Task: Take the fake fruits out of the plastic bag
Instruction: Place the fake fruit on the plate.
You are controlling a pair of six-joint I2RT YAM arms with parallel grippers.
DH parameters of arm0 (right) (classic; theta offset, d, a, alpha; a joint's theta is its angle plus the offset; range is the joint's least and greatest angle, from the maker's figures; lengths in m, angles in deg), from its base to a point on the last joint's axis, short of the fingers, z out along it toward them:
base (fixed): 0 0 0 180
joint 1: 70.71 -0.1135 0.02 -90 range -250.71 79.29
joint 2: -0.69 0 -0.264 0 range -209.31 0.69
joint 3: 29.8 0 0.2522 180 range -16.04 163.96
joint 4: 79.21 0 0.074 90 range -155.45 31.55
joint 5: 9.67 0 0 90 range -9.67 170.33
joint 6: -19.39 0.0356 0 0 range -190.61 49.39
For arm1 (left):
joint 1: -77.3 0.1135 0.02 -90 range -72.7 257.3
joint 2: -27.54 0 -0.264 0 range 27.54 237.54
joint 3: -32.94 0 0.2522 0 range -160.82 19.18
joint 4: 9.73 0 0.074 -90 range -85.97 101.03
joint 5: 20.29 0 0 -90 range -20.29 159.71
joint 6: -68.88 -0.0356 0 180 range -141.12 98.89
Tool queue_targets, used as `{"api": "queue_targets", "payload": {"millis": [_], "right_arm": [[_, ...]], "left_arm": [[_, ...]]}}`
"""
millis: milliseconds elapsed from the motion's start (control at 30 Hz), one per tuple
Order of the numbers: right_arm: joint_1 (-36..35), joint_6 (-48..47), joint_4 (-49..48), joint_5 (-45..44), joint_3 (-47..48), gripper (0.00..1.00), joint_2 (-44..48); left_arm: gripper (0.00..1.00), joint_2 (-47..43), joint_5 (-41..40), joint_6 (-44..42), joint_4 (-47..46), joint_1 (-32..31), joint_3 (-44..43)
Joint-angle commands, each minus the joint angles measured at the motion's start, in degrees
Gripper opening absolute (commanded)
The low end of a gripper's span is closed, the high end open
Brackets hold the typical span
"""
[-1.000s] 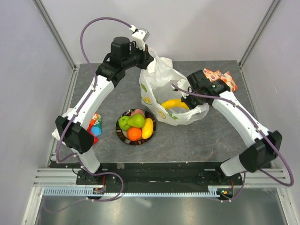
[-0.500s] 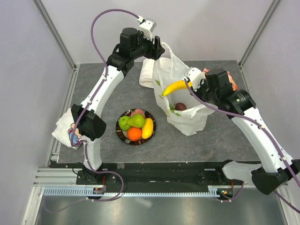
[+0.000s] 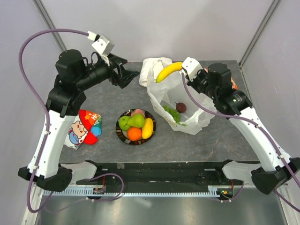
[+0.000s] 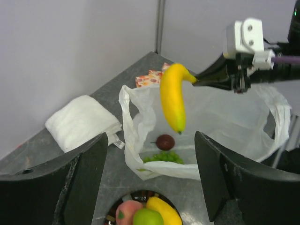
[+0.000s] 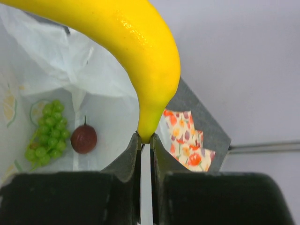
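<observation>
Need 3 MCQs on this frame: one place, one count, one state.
1. Where is the dark red fruit? A on the plate; B inside the plastic bag; C on the folded cloth.
2. How many items lie in the bag? A four; B one; C two.
3. The right gripper is: A shut on the banana; B open; C shut on a bag handle.
Key: 1B, it lies beside the grapes in the bag; 2C, only grapes and that fruit; 3A, its jaws pinch the banana's tip.

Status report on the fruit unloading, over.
Left end effector open. Right end effector shut on banana tip, over plastic bag. Grapes, dark red fruit inside. No obstruction seen.
</observation>
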Motion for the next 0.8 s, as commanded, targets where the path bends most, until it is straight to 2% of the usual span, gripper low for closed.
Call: {"api": "queue_targets", "payload": {"millis": [0, 67, 167, 300, 567, 767], "right_arm": [[-1.14, -1.98, -4.01, 6.58, 1.17, 0.0, 3.32], [-3.07, -7.66, -4.35, 8.16, -0.84, 0.0, 4.38], [-9.56, -18.98, -7.06, 8.0, -5.06, 0.0, 7.1], [-13.36, -27.8, -6.29, 10.53, -5.08, 0.0, 6.15], [-18.98, -36.17, -5.14, 10.72, -2.35, 0.0, 1.05], [-21.27, -36.26, -4.26, 10.98, 1.33, 0.0, -2.38]], "left_arm": [[0.79, 1.28, 13.71, 1.66, 5.6, 6.79, 4.13], [0.79, 2.07, 23.27, 4.74, 5.34, 10.47, 3.78], [0.79, 1.19, 32.0, 7.48, 4.11, 11.11, 6.85], [0.79, -0.92, 35.54, 12.47, 1.13, 11.2, 11.5], [0.8, -3.55, 40.81, 17.32, -1.08, 11.64, 17.75], [0.76, -6.28, 36.7, 15.67, 0.85, 11.64, 23.29]]}}
